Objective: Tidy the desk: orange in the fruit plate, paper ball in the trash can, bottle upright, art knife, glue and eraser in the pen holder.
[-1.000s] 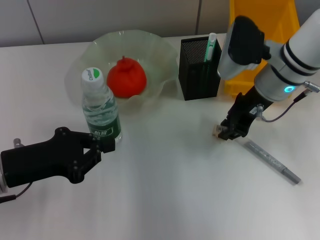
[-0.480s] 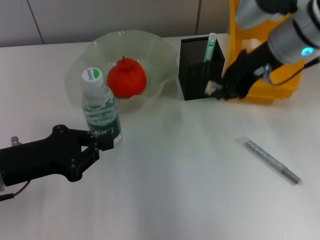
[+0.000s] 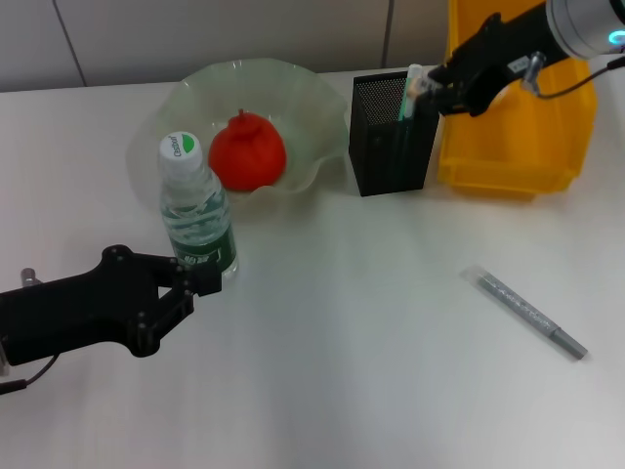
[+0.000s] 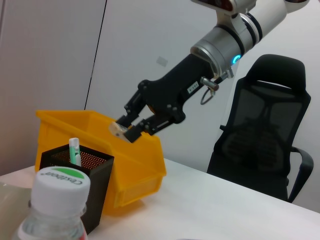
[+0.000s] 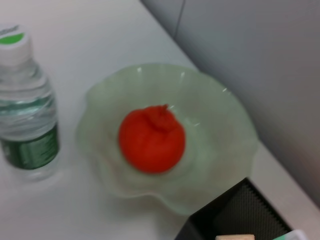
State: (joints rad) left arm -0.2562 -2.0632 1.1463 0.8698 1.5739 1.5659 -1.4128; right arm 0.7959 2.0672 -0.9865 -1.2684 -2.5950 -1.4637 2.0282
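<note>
Left gripper [image 3: 200, 280] up in the air at the near left edge of the table [image 3: 342, 371], parked just in front of the bottle [image 3: 197, 210], fingertips right by its label; fingers look close together with nothing between them, but whether they actually touch the bottle I can't tell. Bottle stands upright, cap on, green label, also seen close up in the left wrist view. Art knife [image 3: 527, 314] lies flat on the near right of the table, diagonal, well apart from everything else. Behind the bottle: fruit plate [image 3: 312, 107], pale green with a wavy rim, orange [image 3: 247, 150] sitting in its middle. Right of the plate, just beside it, the black mesh pen holder [image 3: 389, 156] with a green-and-white glue stick [image 3: 410, 93] standing upright inside. Behind and right of the holder, a yellow bin [image 3: 518, 127], touching or nearly touching it. Right gripper [image 3: 437, 86] is up in the air over the holder's far right corner, next to the top of the glue; the left wrist view shows it clamped on a small pale block, the eraser [image 4: 119, 129], held above the holder and in front of the bin. Right wrist view looks down on plate, orange, bottle and a corner of the holder, eraser edge just visible.
</note>
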